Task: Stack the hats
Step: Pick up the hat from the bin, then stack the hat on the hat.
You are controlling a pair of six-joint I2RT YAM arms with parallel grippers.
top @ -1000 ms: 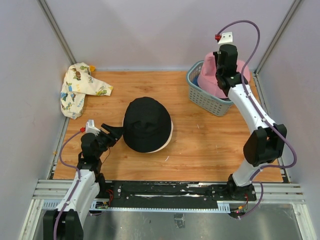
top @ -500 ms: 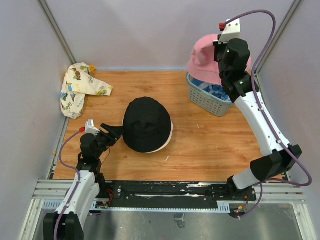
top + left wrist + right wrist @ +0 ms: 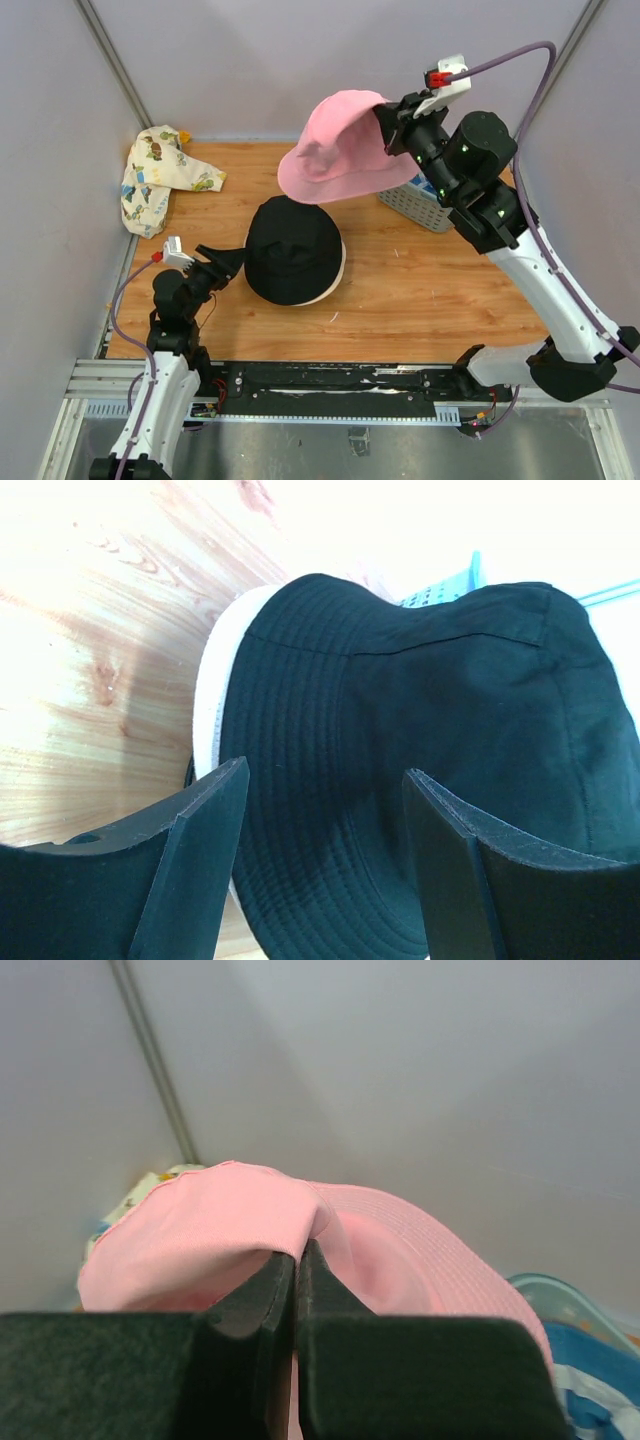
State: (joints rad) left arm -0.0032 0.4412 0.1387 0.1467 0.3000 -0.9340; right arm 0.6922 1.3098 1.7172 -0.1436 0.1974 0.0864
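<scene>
Clamped tight on the brim, the right tool [image 3: 386,127] holds the soft pink fabric bucket hat [image 3: 340,152] aloft, upper centre; the black fabric bucket hat [image 3: 293,248] sits below-left, beside the gaping, empty left tool [image 3: 231,264].

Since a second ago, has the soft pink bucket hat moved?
Yes: the soft pink bucket hat rose out of the grey-green slatted basket and swung left, toward the black bucket hat.

Wood table [image 3: 420,300]: cream hat [image 3: 341,266] under black hat [image 3: 293,245] at ctr, printed cloth [image 3: 160,178] back-L, basket [image 3: 412,207] back-R.
</scene>
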